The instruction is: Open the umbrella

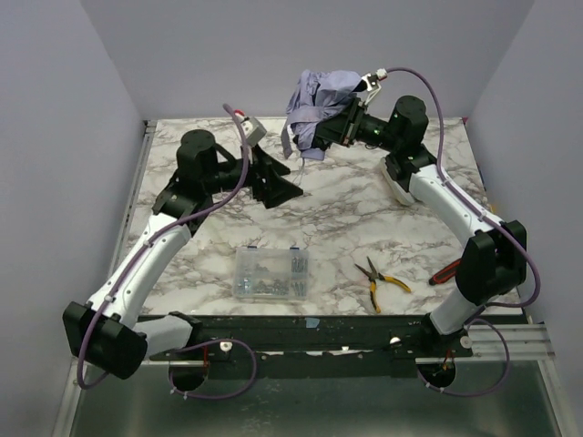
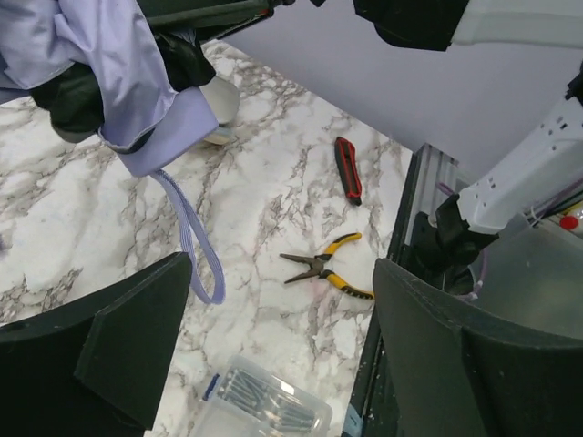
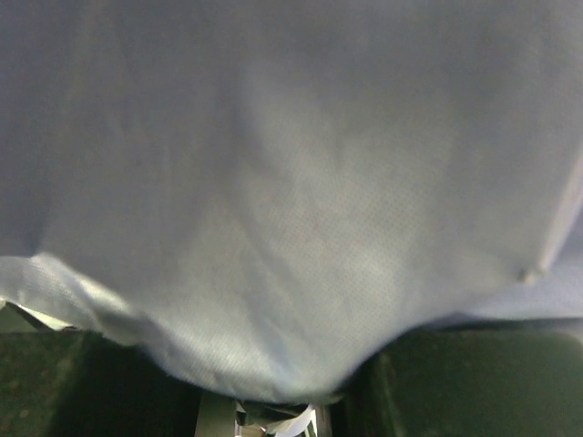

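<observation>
The umbrella (image 1: 319, 102) is a crumpled pale lilac bundle with black underside, held up off the table at the back centre. My right gripper (image 1: 344, 127) is shut on its lower end. In the right wrist view the lilac canopy (image 3: 291, 182) fills the frame and hides most of the dark fingers (image 3: 474, 387). My left gripper (image 1: 276, 177) is open and empty, high over the table to the left of and below the umbrella. In the left wrist view the canopy (image 2: 109, 64) hangs at top left, its strap loop (image 2: 196, 255) dangling beside my left finger.
A clear plastic box of screws (image 1: 271, 273) lies at the near centre. Yellow-handled pliers (image 1: 378, 278) lie to its right. A red utility knife (image 1: 444, 271) lies by the right arm. Walls enclose the marble table (image 1: 346, 218) on three sides.
</observation>
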`<action>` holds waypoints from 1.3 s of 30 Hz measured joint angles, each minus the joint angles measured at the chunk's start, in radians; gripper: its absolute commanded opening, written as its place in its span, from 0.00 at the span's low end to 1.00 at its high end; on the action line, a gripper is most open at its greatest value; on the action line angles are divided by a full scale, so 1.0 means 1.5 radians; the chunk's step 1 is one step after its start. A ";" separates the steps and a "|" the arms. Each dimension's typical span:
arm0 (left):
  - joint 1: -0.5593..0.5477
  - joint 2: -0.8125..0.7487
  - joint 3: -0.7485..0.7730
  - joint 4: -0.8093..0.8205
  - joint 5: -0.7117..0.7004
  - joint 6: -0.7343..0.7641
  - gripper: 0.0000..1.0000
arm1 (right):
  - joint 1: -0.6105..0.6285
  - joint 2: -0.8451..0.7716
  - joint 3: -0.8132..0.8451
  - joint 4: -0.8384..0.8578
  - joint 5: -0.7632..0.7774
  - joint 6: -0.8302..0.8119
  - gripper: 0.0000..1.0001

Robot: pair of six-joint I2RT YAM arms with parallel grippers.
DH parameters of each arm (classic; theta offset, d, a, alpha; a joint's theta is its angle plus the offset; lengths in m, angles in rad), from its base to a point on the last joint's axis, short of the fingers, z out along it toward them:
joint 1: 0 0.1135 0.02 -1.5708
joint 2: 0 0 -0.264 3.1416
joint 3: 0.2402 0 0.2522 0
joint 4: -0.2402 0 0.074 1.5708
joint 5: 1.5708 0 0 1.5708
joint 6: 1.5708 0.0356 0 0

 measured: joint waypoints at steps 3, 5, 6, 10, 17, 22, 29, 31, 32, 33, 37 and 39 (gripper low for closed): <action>-0.037 0.039 0.030 -0.026 -0.040 0.027 0.93 | 0.001 0.000 0.000 0.013 -0.001 0.008 0.01; -0.052 0.064 0.047 -0.042 -0.081 0.045 0.82 | 0.003 0.000 0.000 0.022 -0.004 0.013 0.01; -0.059 0.076 0.057 -0.050 -0.097 0.051 0.74 | 0.004 0.000 0.000 0.028 -0.005 0.014 0.01; -0.071 0.117 0.092 -0.068 -0.119 0.065 0.22 | 0.005 0.000 0.000 0.039 -0.006 0.019 0.01; -0.073 0.142 0.103 -0.111 -0.106 0.088 0.00 | 0.003 0.001 0.003 0.040 -0.006 0.015 0.01; -0.073 0.099 0.016 -0.117 -0.081 0.124 0.00 | -0.009 0.018 0.044 0.040 -0.009 0.008 0.01; -0.073 0.051 -0.062 -0.205 -0.063 0.240 0.63 | -0.049 0.050 0.106 0.040 -0.016 -0.003 0.01; -0.071 0.038 -0.069 -0.226 -0.060 0.257 0.84 | -0.053 0.051 0.107 0.041 -0.016 -0.010 0.01; -0.070 0.031 -0.069 -0.236 -0.061 0.268 0.93 | -0.055 0.051 0.107 0.040 -0.017 -0.013 0.01; -0.070 0.026 -0.066 -0.240 -0.061 0.268 0.98 | -0.056 0.051 0.107 0.040 -0.018 -0.015 0.01; -0.067 0.017 -0.027 -0.223 -0.094 0.258 0.98 | -0.055 0.046 0.081 0.042 -0.017 -0.020 0.01; -0.067 0.017 -0.001 -0.193 -0.123 0.244 0.98 | -0.052 0.042 0.062 0.036 -0.008 -0.024 0.01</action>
